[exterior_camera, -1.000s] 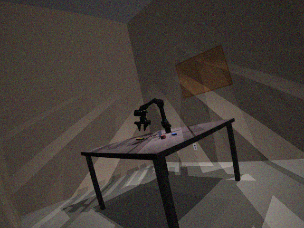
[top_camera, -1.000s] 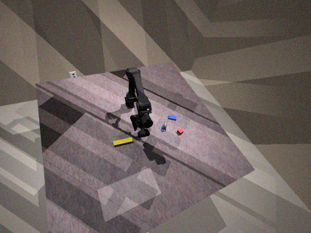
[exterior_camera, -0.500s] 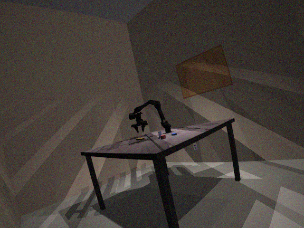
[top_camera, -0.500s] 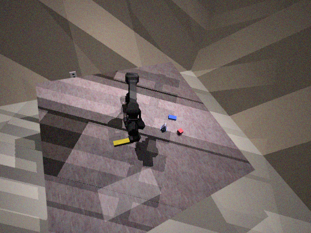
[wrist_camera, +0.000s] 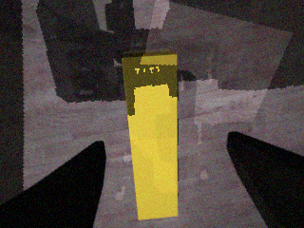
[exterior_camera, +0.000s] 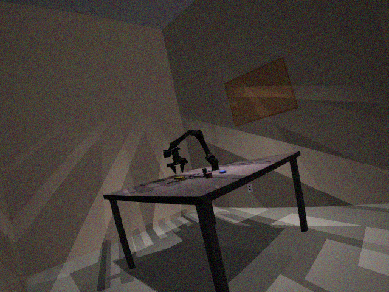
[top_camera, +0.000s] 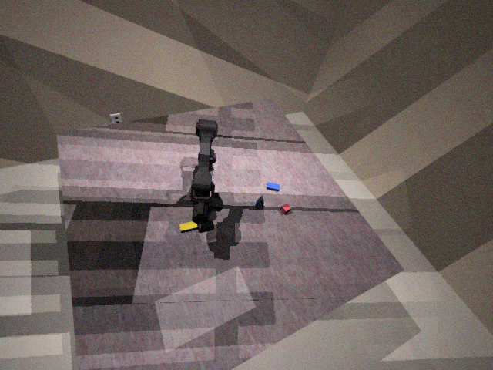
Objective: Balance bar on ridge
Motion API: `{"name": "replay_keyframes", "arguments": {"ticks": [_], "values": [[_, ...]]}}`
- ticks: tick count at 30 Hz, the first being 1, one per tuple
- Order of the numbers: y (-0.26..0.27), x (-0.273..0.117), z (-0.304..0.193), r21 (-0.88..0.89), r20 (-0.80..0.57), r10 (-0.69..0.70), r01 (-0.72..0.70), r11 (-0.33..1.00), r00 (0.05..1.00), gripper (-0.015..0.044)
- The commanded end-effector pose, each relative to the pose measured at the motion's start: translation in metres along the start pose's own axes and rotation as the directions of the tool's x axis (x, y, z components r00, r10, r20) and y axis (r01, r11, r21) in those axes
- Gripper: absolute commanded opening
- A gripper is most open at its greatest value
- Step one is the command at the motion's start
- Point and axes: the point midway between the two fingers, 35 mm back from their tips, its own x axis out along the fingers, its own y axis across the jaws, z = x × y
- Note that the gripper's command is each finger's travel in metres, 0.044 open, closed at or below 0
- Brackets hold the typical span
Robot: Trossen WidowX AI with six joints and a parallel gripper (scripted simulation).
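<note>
The yellow bar (top_camera: pixel 188 226) (exterior_camera: pixel 179 177) (wrist_camera: pixel 155 147) lies flat on the table (top_camera: pixel 310 247) (exterior_camera: pixel 188 190). The robot's hand (top_camera: pixel 205 226) (exterior_camera: pixel 179 172) (wrist_camera: pixel 166 143) hangs over the bar with its fingers pointing down. The hand is open wide, but not all the way, and it has hold of nothing. In the wrist view, the bar shows between the two black fingers, with a gap on each side. The little dark ridge (top_camera: pixel 259 202) (exterior_camera: pixel 204 171) stands on the table, well apart from the bar. Near the ridge are a red block (top_camera: pixel 286 209) (exterior_camera: pixel 208 175) and a flat blue block (top_camera: pixel 273 186) (exterior_camera: pixel 222 171).
</note>
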Motion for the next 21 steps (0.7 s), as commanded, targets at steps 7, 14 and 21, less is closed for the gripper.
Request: {"name": "replay_keyframes", "arguments": {"ticks": [7,14,21], "values": [[0.004,0.021,0.002,-0.005,0.010,0.017,-0.017,1.000,1.000,0.0315],[0.004,0.031,0.002,-0.005,0.010,0.017,-0.017,1.000,1.000,0.0315],[0.004,0.043,0.002,-0.005,0.010,0.017,-0.017,1.000,1.000,0.0315]]}}
